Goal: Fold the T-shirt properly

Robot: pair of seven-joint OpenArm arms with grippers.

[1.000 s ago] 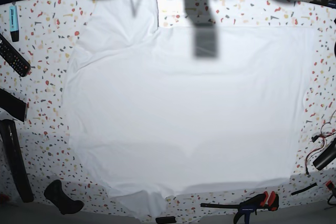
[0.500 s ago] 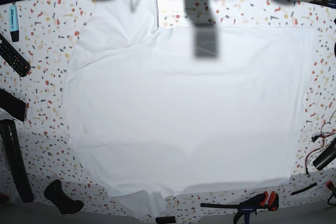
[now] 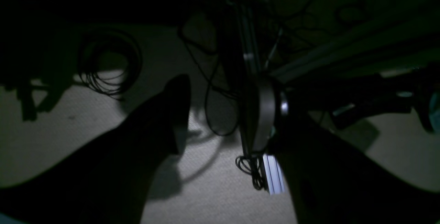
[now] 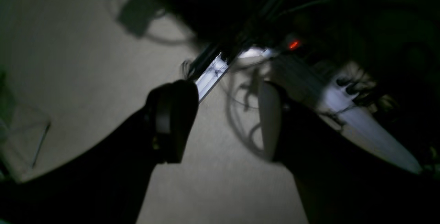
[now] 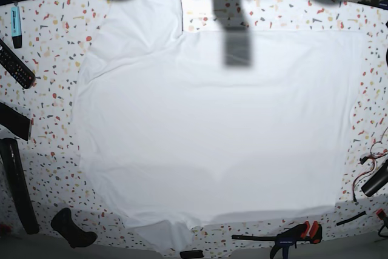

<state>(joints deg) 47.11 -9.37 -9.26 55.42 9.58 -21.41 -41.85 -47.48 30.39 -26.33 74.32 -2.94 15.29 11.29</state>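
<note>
T-shirt (image 5: 212, 125) lies flat; our left end effector (image 3: 220, 114) and right end effector (image 4: 227, 120), both agape and empty, could bunch it by pinching one layer.

The right gripper (image 4: 225, 120) hangs over a dim grey carpeted floor (image 4: 86, 79), its two dark fingers (image 4: 172, 120) spread apart with nothing between them. Beyond the fingertips runs a pale metal rail (image 4: 209, 74), with tangled cables (image 4: 244, 96) and a small red light (image 4: 294, 44) near it.
</note>
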